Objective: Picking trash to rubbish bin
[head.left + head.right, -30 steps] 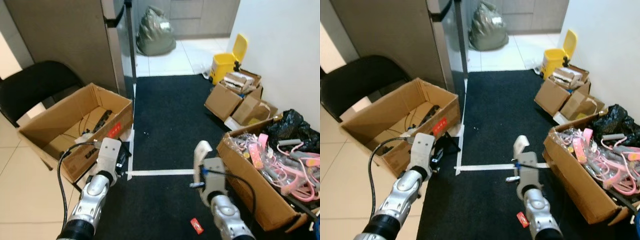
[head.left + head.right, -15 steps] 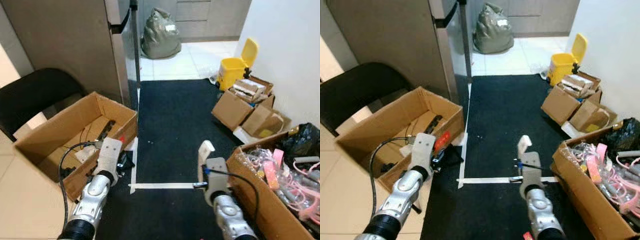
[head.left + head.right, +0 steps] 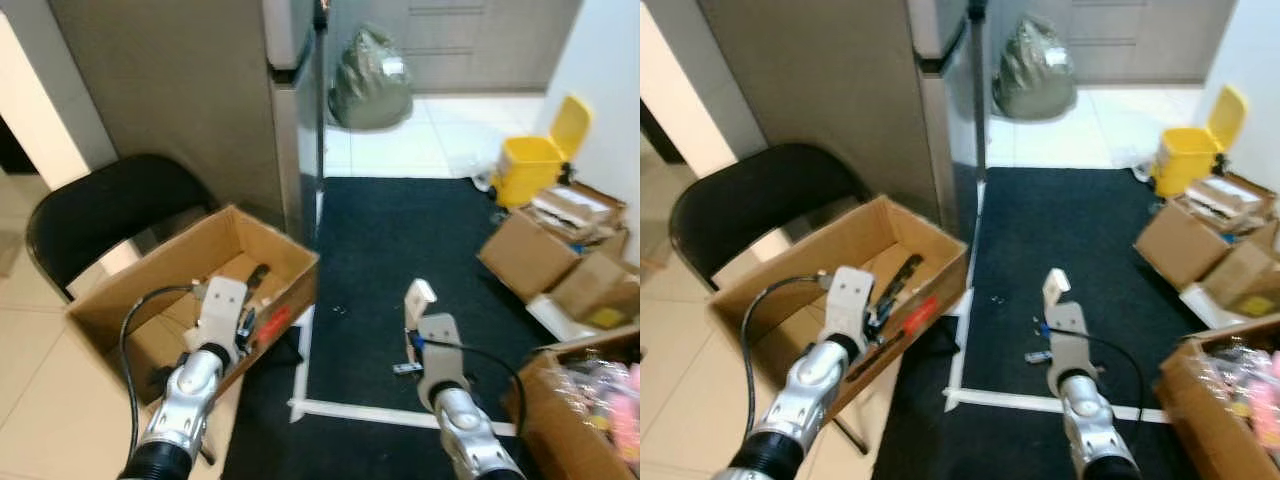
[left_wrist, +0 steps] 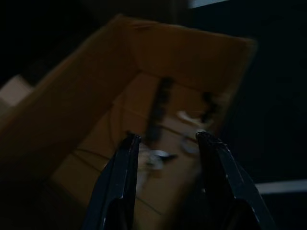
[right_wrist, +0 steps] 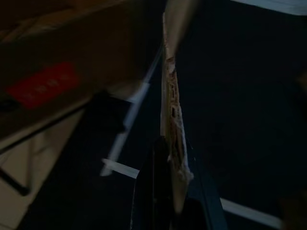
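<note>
The yellow rubbish bin stands with its lid up at the far right, beyond the black mat. My right gripper is shut on a flat beige scrap of cardboard. In the left eye view that cardboard scrap sticks up from the gripper over the mat. My left gripper is open with nothing between its fingers. It hangs over the open cardboard box at the left.
The open box holds cables and dark parts. A black chair stands behind it, beside a tall grey cabinet. A full grey-green bag lies at the back. Small cardboard boxes sit at the right; a white tape line crosses the mat.
The camera has swung to the left, so the open box and chair now sit nearer the middle. The box of pink things has slid to the right edge. Both arms have moved along with the camera.
</note>
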`<state>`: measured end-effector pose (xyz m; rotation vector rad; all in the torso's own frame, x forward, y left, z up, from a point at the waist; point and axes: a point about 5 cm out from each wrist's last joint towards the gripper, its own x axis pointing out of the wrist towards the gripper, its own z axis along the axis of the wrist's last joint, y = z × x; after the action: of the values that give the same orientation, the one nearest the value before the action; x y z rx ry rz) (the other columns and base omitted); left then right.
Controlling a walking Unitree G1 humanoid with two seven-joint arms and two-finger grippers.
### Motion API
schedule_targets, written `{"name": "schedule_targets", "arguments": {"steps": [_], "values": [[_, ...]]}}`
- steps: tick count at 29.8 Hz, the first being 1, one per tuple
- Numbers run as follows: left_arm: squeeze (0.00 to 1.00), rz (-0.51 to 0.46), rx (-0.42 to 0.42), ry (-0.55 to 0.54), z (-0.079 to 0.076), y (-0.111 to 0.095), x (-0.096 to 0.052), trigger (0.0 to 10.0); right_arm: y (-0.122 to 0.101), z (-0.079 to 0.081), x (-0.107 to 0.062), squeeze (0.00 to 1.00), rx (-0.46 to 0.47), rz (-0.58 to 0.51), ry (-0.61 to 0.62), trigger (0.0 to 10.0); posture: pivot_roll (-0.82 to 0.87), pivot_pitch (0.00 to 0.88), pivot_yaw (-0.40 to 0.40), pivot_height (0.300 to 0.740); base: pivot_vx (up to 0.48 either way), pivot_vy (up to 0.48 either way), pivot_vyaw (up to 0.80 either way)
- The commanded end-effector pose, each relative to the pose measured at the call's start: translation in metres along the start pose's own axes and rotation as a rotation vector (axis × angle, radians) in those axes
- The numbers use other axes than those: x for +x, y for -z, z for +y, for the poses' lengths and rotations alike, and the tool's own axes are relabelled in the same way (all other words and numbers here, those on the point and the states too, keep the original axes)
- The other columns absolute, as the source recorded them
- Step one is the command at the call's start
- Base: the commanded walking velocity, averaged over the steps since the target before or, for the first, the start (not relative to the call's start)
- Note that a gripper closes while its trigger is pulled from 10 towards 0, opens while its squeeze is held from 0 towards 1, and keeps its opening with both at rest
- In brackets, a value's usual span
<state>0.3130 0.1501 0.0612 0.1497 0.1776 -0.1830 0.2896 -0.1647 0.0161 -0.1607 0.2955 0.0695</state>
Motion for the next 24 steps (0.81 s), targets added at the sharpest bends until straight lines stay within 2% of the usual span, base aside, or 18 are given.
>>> {"name": "schedule_targets", "arguments": {"steps": [1, 12, 15, 21, 24], "values": [[0.0, 0.019, 0.005, 0.009, -0.0008, 0.0036, -0.001, 10.0, 0.0055, -0.0098, -0.0027, 0.0, -0.005, 0.021, 0.031, 10.0, 0.0, 0.103, 0.088, 0.74, 0.379, 0.0, 0.8], [0.0, 0.02, 0.01, 0.008, -0.0008, 0.004, -0.0013, 10.0, 0.006, -0.0106, -0.0028, 0.0, -0.022, 0.022, 0.035, 10.0, 0.0, 0.105, 0.086, 0.74, 0.38, 0.0, 0.79], [0.0, 0.018, 0.009, 0.007, -0.0009, 0.0039, -0.0014, 10.0, 0.0076, -0.0124, -0.0035, 0.0, 0.02, 0.026, 0.048, 10.0, 0.0, 0.104, 0.086, 0.74, 0.381, 0.0, 0.0], [0.0, 0.013, 0.008, 0.002, -0.0009, 0.0031, -0.0012, 10.0, 0.0079, -0.0133, -0.0037, 0.0, 0.016, 0.028, 0.047, 10.0, 0.0, 0.106, 0.083, 0.74, 0.35, 0.0, 0.0], [0.0, 0.009, 0.009, -0.003, -0.0007, 0.0026, -0.0012, 10.0, 0.0079, -0.0137, -0.0036, 0.0, 0.014, 0.028, 0.048, 10.0, 0.0, 0.107, 0.08, 0.74, 0.0, 0.0, 0.0]]}}
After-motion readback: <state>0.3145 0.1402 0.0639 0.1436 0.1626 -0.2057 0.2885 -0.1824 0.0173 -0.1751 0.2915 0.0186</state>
